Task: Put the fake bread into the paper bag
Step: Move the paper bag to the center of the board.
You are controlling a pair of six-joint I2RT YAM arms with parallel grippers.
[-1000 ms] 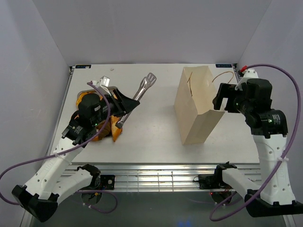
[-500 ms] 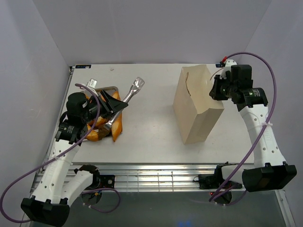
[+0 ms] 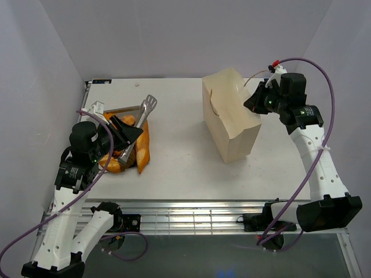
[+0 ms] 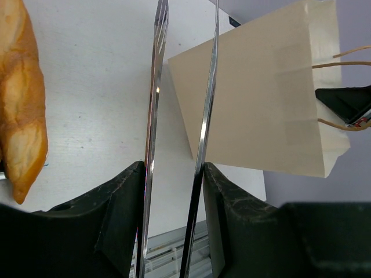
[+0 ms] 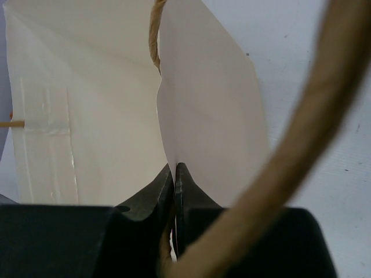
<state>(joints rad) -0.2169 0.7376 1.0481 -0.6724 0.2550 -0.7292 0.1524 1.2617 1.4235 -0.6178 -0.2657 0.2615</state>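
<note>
Step now: getting ready. No bread is in the bag yet, as far as I can see, and none is caught in the tongs.
Fake bread: the shiny orange pieces lie in a heap in a tray on the worktop, in the middle left of the top view. In the left wrist view one long piece sits at the left edge.
Paper bag: the big cream bag is in the upper right of the top view, well apart from the bread. It looks leaned over, but I cannot tell how far.
Left gripper: the left gripper is right over the bread heap. Its jaws are closed on the handle end of the metal tongs. The two thin tong arms run side by side with nothing between them.
Right gripper: the right gripper is at the right side of the bag. Its jaws are pressed tight on the edge of the bag's paper wall. A cord handle hangs close in front of its camera.
Next move, my guess: point the tong tips down at one bread piece, put one arm on each side of it, and squeeze.
After that, my guess: lift the piece and carry it across to the bag's mouth.
Watch out for: the bread looks smooth and could slip out of the tongs. The bag has to be held steady with its mouth open wide.
</note>
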